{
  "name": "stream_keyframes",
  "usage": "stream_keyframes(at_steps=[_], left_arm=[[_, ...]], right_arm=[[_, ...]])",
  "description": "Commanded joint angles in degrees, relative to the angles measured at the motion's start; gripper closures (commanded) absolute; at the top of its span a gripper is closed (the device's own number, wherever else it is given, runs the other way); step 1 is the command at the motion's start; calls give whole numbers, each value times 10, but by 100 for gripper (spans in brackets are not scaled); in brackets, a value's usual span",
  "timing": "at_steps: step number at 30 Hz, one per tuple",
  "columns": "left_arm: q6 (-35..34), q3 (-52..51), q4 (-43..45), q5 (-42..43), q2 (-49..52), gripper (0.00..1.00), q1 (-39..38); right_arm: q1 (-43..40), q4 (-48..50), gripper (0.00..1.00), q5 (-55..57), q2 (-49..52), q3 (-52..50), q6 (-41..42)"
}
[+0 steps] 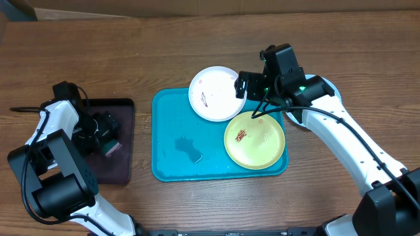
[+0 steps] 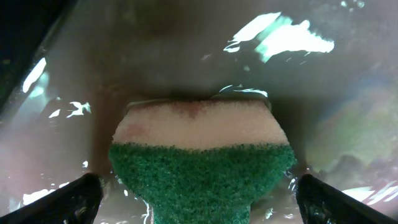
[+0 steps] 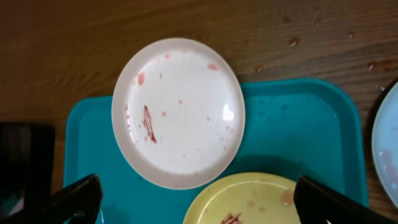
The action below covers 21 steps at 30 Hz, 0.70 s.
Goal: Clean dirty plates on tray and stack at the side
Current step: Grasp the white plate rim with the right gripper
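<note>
Overhead, right gripper (image 1: 241, 86) parted over white plate (image 1: 211, 95) (smeared), left gripper (image 1: 106, 133) parted round sponge (image 2: 202, 155)

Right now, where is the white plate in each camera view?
Overhead: white plate on the blue tray's top edge, overhanging the table.
Left wrist: not in it; sponge only.
Right wrist: upper centre, over the tray's far rim.
Shared landmark: yellow plate beside it.
</note>
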Motion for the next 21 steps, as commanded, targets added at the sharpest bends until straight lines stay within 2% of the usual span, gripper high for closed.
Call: stream_keyframes(at_steps=[1, 8, 9, 13, 17, 21], left_arm=[[-8, -3, 2, -6, 2, 0, 3], [-8, -3, -1, -6, 2, 5, 3], [-8, -3, -1, -6, 2, 5, 3], [-8, -3, 0, -6, 2, 6, 2], [-8, -3, -2, -5, 2, 7, 2], [-8, -3, -4, -6, 2, 8, 2]], right_arm=[[2, 15, 0, 37, 11, -1, -3], [2, 71, 2, 41, 110, -1, 4], [2, 76, 4, 41, 122, -1, 5], [2, 105, 25, 41, 154, -1, 6], [2, 137, 34, 41, 175, -1, 5], [2, 150, 39, 45, 195, -1, 5]])
